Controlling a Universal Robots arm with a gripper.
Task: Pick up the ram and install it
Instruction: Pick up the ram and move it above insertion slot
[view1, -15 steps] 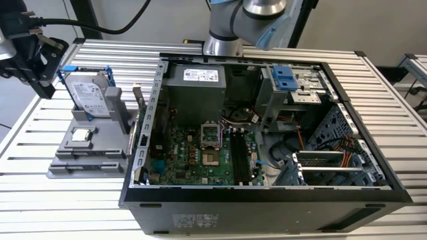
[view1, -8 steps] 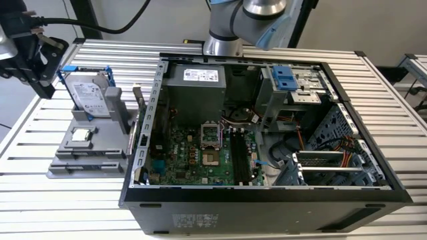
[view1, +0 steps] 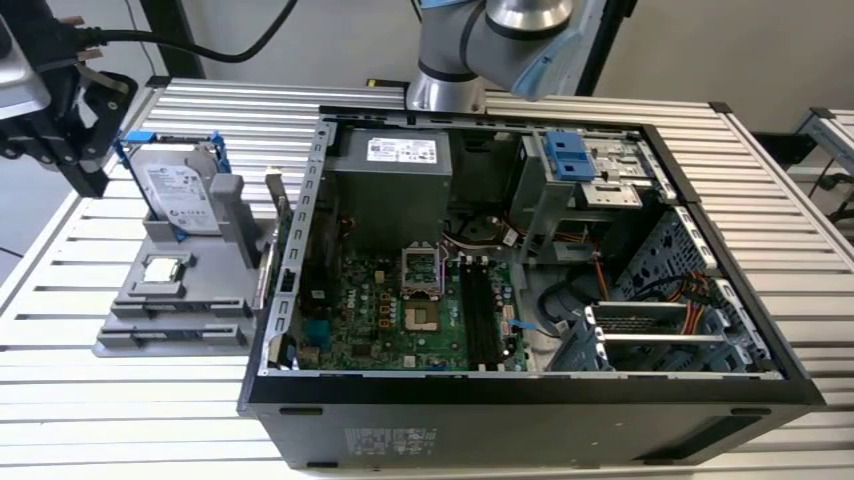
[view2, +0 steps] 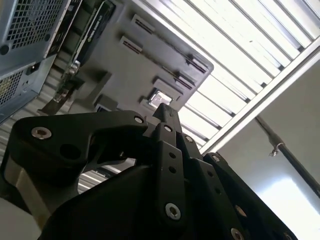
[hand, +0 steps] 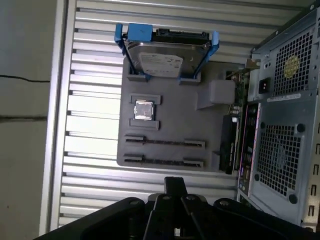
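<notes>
Ram (hand: 164, 161) seemingly stands on edge in the grey tray's (hand: 170, 120) slot nearest the claw (hand: 175, 184), which looks closed and empty. Light, stiff, fragile: pinch its upper edge mid-length, gently. Farther off sit the processor chip (hand: 144, 110), then the hard drive (hand: 165, 57).

Hard drive (view1: 176, 190) stands on holder (view1: 220, 278) beside computer case (view1: 534, 410).

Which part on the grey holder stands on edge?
The silver hard drive in its blue frame; the square processor chip lies flat.
</notes>
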